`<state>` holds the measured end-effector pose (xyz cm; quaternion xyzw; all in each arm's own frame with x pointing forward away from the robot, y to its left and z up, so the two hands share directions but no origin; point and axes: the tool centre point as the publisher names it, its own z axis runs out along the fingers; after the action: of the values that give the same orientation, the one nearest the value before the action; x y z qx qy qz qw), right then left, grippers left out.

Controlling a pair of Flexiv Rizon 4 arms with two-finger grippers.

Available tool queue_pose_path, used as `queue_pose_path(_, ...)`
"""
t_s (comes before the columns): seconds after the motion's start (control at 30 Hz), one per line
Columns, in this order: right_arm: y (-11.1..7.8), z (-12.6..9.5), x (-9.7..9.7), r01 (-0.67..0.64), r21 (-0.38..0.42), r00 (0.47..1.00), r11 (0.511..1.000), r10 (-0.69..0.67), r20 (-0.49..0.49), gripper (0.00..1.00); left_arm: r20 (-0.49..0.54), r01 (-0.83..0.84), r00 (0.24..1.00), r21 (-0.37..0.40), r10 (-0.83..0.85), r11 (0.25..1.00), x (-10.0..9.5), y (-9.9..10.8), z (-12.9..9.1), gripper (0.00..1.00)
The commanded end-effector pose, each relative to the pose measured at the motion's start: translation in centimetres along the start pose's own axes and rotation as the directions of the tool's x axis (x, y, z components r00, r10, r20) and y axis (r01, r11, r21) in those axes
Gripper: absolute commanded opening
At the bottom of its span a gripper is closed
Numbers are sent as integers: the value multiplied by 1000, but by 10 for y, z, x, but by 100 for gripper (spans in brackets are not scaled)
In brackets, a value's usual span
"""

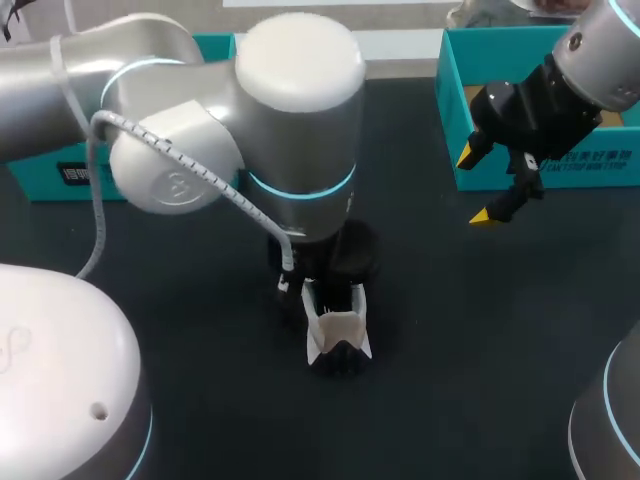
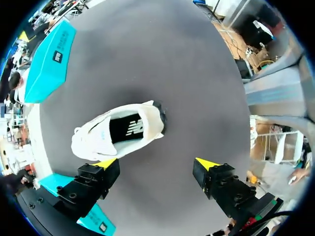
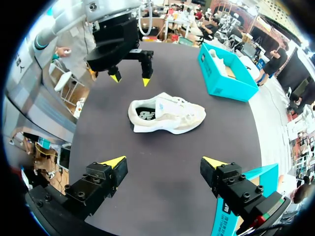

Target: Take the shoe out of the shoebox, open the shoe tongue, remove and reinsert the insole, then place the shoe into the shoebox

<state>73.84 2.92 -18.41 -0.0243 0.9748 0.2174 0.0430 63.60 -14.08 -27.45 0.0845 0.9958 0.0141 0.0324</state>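
From the head view, the left arm point(image 1: 300, 130) reaches over the middle of the black table point(image 1: 450, 330), and its wrist hides its own gripper. Just below the wrist the white shoe point(image 1: 337, 340) stands on the table, partly covered. The right gripper point(image 1: 476, 185) hangs above the table with its yellow tips spread, holding nothing, just in front of a teal box point(image 1: 545, 170). Another teal box point(image 1: 60, 178) lies at the table's far edge on the left, behind the left arm. In the left wrist view, the left gripper point(image 2: 156, 163) has its fingers wide apart with only bare table between them. The shoe point(image 2: 98, 140) lies ahead of it, near one finger, and the black insole point(image 2: 125, 129) shows in the shoe's mouth. The other box point(image 2: 49, 61) sits well beyond the shoe. In the right wrist view, the right gripper point(image 3: 164, 162) is likewise spread and holds nothing. The shoe point(image 3: 172, 115) stands on its sole well ahead of it, apart from both grippers. The left gripper point(image 3: 130, 78) hovers spread beyond the shoe's heel end. The other box point(image 3: 224, 73) lies off the shoe's toe end, with something white inside it.
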Motion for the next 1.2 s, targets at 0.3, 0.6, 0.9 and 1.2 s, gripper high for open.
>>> queue_pose_path(0.3, 1, 1, -1, -1, 3, 1000, 1000, 1, -2, 100, 77, 115, 990, 8, -115, 993, 12, -37, 45, 100)
queue_pose_path(0.6, 1, 1, -1, -1, 3, 1000, 1000, 1, -2, 100, 64, 195, 978, 41, -197, 980, 7, -45, 71, 100)
queue_pose_path(0.9, 1, 1, -1, -1, 3, 1000, 1000, 1, -2, 100, 20, 221, 975, -1, -221, 975, 7, -49, 100, 94)
queue_pose_path(1.2, 1, 1, -1, -1, 3, 1000, 1000, 1, -2, 100, -11, 242, 970, -19, -242, 970, 7, -48, 112, 59)
